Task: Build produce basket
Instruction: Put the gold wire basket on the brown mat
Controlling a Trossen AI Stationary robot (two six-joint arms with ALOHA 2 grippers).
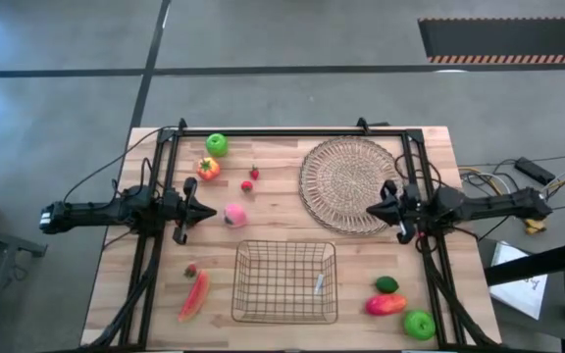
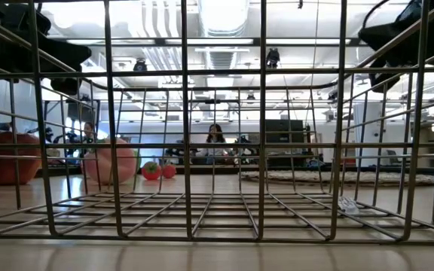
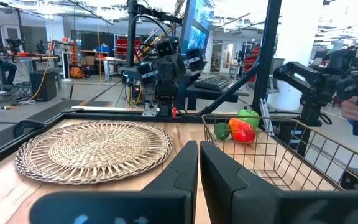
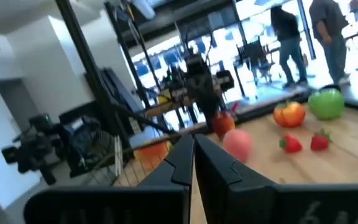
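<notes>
- Tan round woven basket (image 1: 349, 184) held 0 produce; the pink peach (image 1: 234, 215) and other fruit lay on the wooden bench (image 1: 282, 235).
- Left end effector (image 1: 207, 212) and right end effector (image 1: 373, 209) hovered with fingers together, empty.

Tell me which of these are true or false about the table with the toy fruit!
1. The round basket is full of fruit. False: nothing lies in it.
2. The peach lies near the left gripper. True.
3. Both grippers' jaws are shut. True; the right gripper hangs at the round basket's edge.
4. The red pepper is inside the wire basket. False: it lies on the table.
5. There is only one green apple. False: one at the far left, another at the near right.
</notes>
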